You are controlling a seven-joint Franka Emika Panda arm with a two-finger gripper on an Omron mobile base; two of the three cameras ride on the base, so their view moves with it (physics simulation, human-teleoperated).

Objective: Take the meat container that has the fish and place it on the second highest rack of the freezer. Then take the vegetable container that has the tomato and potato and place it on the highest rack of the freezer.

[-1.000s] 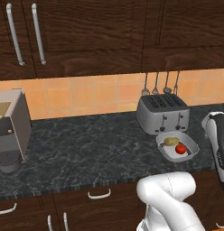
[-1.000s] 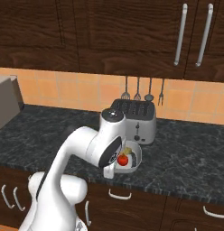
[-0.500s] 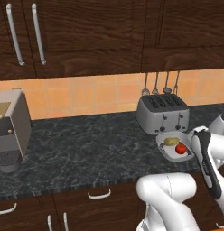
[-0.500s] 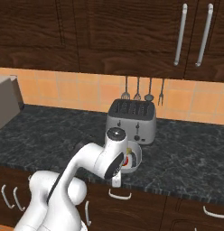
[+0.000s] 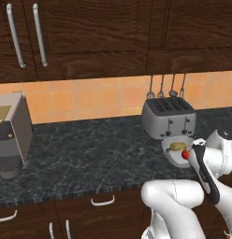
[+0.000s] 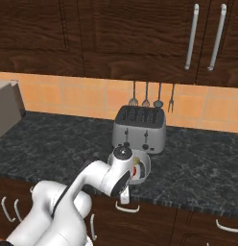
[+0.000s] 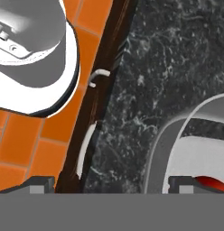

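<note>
The vegetable container is a white bowl holding a potato and a red tomato. It stands on the dark counter just in front of the toaster, near the counter's front edge. In the right base view the container sits right behind my wrist. My gripper hangs down over the counter's front edge, beside the bowl, and is open. Looking down in the hand view, the gripper has its tips wide apart, with the container's rim and the tomato by the right tip.
A silver toaster stands behind the bowl, with utensils hanging on the wall above it. A coffee machine is at the far left. Dark cabinets hang overhead, and drawers with a white handle lie below the counter.
The arm has shifted slightly: the wrist moved a little lower, from beside the bowl to the counter's front edge, right in front of the vegetable container. The bowl has not moved.
</note>
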